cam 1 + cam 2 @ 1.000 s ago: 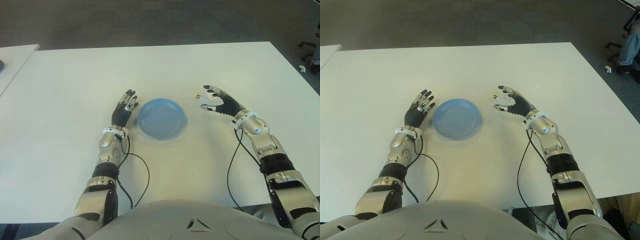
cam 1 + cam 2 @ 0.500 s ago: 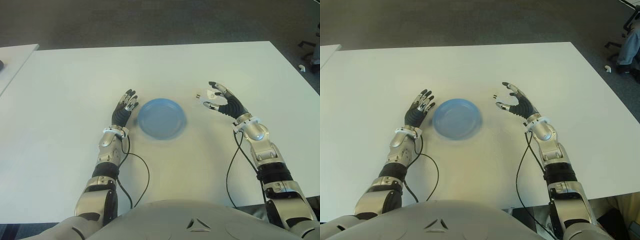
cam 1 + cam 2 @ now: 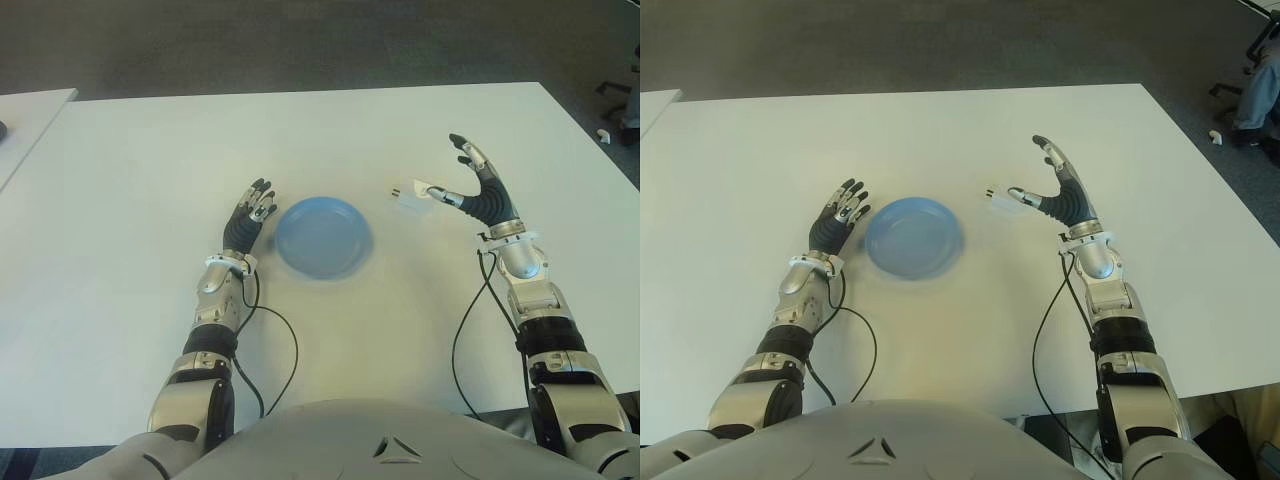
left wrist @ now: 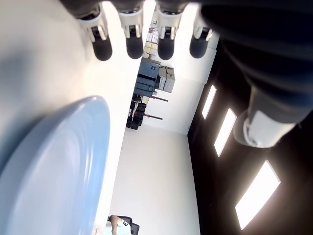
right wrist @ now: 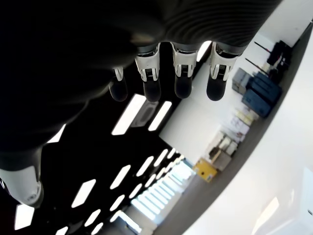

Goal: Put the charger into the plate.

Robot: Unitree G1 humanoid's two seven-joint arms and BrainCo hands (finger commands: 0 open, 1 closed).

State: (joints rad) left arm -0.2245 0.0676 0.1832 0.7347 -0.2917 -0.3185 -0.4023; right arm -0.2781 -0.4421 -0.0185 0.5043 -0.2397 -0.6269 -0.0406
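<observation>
The small white charger (image 3: 411,198) lies on the white table (image 3: 140,170), prongs toward the plate, a short way right of it. The blue plate (image 3: 323,237) holds nothing. My right hand (image 3: 470,182) is just right of the charger, lifted with its fingers spread; the thumb tip is close to the charger and nothing is in the hand. The right wrist view shows straight fingers (image 5: 183,73) with nothing held. My left hand (image 3: 250,214) shows at the plate's left edge with fingers (image 4: 132,44) extended, the plate's rim (image 4: 54,166) beside them.
A second white table (image 3: 30,110) stands at the far left. A chair and a person's leg (image 3: 1260,90) are off the table's far right corner. Black cables (image 3: 285,345) trail from both wrists toward my body.
My right hand has lifted and drawn back to the right, away from the charger, which stays on the table right of the plate. The left hand and plate are unmoved.
</observation>
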